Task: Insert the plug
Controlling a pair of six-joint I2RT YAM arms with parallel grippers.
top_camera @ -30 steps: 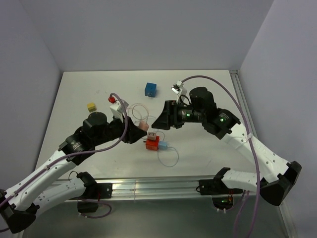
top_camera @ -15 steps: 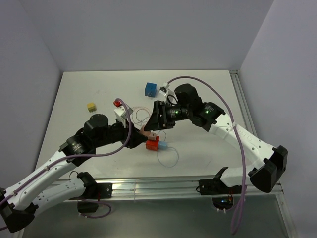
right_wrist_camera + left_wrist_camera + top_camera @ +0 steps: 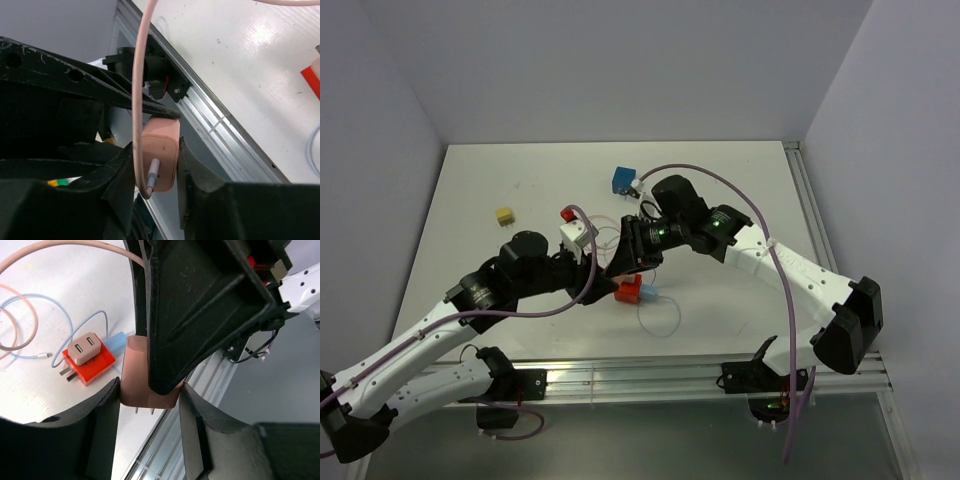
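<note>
A salmon-pink rounded plastic charger block [image 3: 145, 375], smooth and matte, hangs above the white worktop [image 3: 740, 180] near the middle of the overhead view, held from both ends. The left gripper [image 3: 149, 387] pinches its flanks, and two metal prongs poke out below, in the lower centre of the left wrist view. The right gripper [image 3: 156, 145] clamps the same block from the other end. Its black fingers [image 3: 195, 185] are tight on both sides, with a thin pink cable [image 3: 136, 75] running between one finger and the block. That cable's slim plug [image 3: 154, 170] sits in the block's face; how deep, I cannot tell.

On the worktop below lies one red square plastic block [image 3: 97, 366] carrying one beige adapter [image 3: 85, 347] with two USB ports. A translucent light-blue connector [image 3: 116, 342] touches the red block's side, and its light-blue cable [image 3: 30, 294] loops away. That makes two cables in all.

In the overhead view, one blue cube [image 3: 623, 180] sits upper centre and one small yellow block [image 3: 505, 215] upper left, only the yellow one well apart from the arms. The right gripper's black body fills the upper centre of the left wrist view and hides the charger's top.
</note>
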